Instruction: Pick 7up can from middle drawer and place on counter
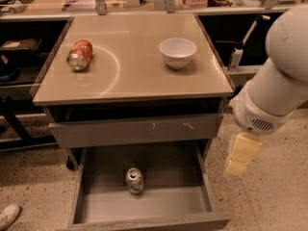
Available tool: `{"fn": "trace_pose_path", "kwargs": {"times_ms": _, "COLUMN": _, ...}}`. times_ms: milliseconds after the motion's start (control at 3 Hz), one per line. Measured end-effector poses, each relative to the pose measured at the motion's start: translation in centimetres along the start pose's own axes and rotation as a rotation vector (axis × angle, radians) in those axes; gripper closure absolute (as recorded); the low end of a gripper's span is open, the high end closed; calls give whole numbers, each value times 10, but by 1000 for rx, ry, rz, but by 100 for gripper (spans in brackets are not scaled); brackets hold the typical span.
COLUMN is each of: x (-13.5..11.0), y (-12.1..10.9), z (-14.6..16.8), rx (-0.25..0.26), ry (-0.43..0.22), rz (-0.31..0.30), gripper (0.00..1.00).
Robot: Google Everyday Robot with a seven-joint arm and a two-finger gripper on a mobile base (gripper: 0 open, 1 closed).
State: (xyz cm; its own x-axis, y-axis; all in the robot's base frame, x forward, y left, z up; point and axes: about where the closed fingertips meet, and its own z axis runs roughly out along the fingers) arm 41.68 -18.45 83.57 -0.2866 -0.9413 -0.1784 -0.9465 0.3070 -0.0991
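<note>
The 7up can (135,180), silvery with a silver top, lies on the flat grey floor of the pulled-out middle drawer (173,203), near its centre. The beige-tan counter (139,37) tops the grey cabinet above it. My gripper (242,154) hangs pale yellow below the white arm (276,81), at the right of the cabinet. It is level with the drawer's right side, outside it, well right of and above the can. It holds nothing that I can see.
An orange-red can (80,55) lies on its side at the counter's left. A white bowl (177,52) stands at its right. A shut grey drawer with a pale-scratched front (134,130) sits above the open one. Dark shelves flank the cabinet. A shoe (8,215) shows bottom left.
</note>
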Motion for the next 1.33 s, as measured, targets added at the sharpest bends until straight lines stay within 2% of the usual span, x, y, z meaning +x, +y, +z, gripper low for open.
{"fn": "trace_pose_path", "kwargs": {"times_ms": 333, "x": 6, "y": 20, "z": 46, "rx": -115, "ry": -31, "rz": 37, "gripper": 0}}
{"fn": "trace_pose_path", "kwargs": {"times_ms": 667, "x": 6, "y": 21, "z": 49, "rx": -125, "ry": -34, "rz": 39, "gripper": 0}}
{"fn": "trace_pose_path", "kwargs": {"times_ms": 1000, "x": -4, "y": 37, "z": 81, "rx": -177, "ry": -105, "rz": 75, "gripper": 0}}
{"fn": "trace_pose_path", "kwargs": {"times_ms": 1333, "x": -30, "y": 49, "z": 130, "rx": -236, "ry": -234, "rz": 161, "gripper": 0}}
